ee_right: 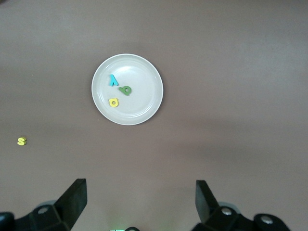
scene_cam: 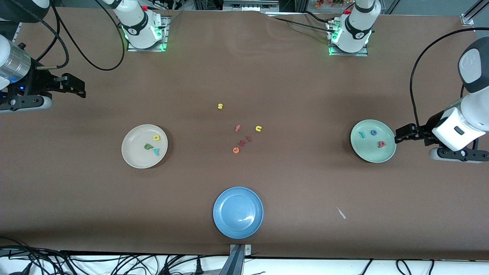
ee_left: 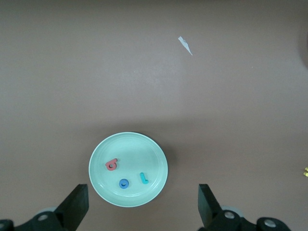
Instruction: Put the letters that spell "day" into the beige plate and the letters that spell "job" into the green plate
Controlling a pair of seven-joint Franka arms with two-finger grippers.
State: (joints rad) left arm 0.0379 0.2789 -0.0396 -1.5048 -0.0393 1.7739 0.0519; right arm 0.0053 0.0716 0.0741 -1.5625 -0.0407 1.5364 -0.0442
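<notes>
Both words look sorted: d (scene_cam: 147,146), a (scene_cam: 156,138), y (scene_cam: 156,151) lie in the beige plate (scene_cam: 131,156), and j (scene_cam: 361,134), o (scene_cam: 373,133), b (scene_cam: 381,144) in the green plate (scene_cam: 368,156). The left tool (scene_cam: 399,134) hangs wide open and empty high up beside the green plate's rim, and the right tool (scene_cam: 78,86) waits, open and empty, over the tabletop's edge at its own end. The left tool is too high to clip that rim and spill letters.

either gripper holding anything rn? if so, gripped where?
Nothing held. Left gripper is open and empty beside the pale green plate; right gripper is open and empty at the right arm's end of the table.
</notes>
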